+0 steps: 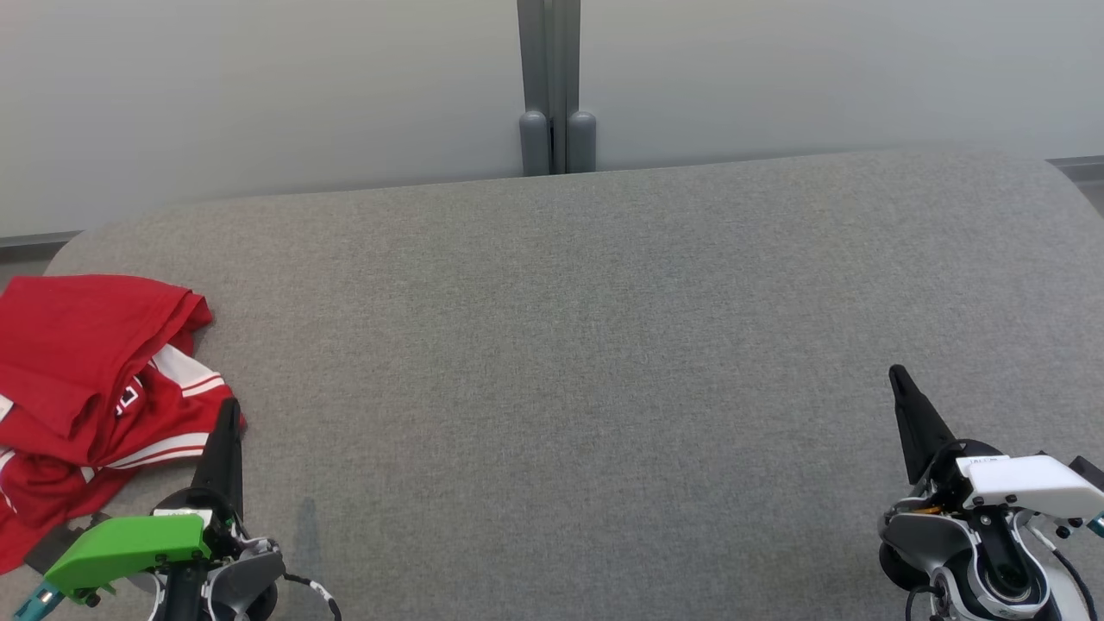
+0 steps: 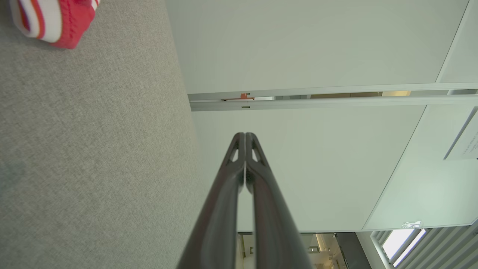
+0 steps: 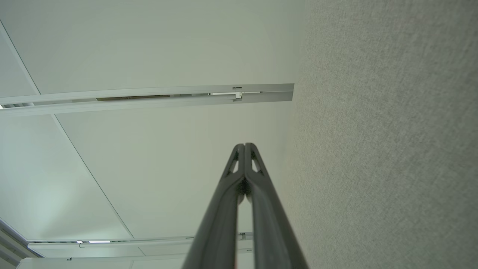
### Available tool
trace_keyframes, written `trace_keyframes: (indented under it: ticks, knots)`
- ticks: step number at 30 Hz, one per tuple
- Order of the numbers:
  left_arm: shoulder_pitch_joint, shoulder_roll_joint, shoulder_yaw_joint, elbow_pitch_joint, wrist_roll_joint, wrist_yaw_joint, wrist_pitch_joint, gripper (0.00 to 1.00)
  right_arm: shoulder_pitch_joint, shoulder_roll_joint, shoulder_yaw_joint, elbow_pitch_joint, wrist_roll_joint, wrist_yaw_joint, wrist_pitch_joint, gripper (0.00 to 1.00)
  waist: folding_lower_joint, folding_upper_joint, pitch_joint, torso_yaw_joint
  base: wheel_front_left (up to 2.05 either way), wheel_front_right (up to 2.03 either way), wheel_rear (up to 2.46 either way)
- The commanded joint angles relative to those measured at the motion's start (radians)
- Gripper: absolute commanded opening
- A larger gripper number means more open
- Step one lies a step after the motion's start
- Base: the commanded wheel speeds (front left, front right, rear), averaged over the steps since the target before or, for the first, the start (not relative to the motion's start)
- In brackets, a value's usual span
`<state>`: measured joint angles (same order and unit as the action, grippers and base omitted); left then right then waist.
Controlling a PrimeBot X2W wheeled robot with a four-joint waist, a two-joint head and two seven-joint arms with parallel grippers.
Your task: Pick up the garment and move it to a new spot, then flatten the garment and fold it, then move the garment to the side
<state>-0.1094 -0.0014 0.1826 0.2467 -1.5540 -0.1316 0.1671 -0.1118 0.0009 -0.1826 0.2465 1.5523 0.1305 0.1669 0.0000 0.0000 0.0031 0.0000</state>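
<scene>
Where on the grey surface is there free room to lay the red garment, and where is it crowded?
The grey surface is bare across its middle, from the red garment on the left to the right gripper, and back to the far edge by the grey post. Crowded is the near left corner, where the left gripper sits at the garment's edge.

surface (image 1: 604, 345): grey woven fabric, rounded far corners
wall (image 1: 259, 86): pale panels behind it
post (image 1: 552, 86): grey, upright, perhaps a panel joint

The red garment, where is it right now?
In the head view, the red garment lies crumpled at the left edge of the grey fabric surface, right beside the left hand.
</scene>
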Motion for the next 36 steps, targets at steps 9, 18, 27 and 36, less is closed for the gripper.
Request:
trace_keyframes:
  ticks: [9,18,27,36]
  knots:
    - [0.022,-0.004,-0.004,0.026,0.0,0.0,-0.003,1.0,0.024,0.006,0.001,0.026,0.0,-0.001,-0.003,1.0,0.0,0.0,0.0,0.0,0.0,0.0,0.0]
    - [0.035,-0.003,-0.024,0.004,0.041,0.002,-0.06,1.0,0.038,0.004,0.011,0.013,-0.061,0.0,-0.06,1.0,0.0,0.0,-0.003,-0.002,0.0,0.0,0.0]
    - [0.041,-0.002,-0.025,-0.038,0.129,0.035,-0.106,1.0,0.029,0.003,-0.008,-0.018,-0.247,0.0,-0.106,1.0,0.0,0.0,-0.005,-0.003,0.0,0.0,0.0]
    - [0.043,-0.001,-0.065,-0.151,0.294,0.079,-0.149,1.0,0.028,-0.017,0.032,-0.124,-0.524,0.0,-0.149,1.0,0.0,0.0,-0.004,-0.005,0.0,0.0,0.0]
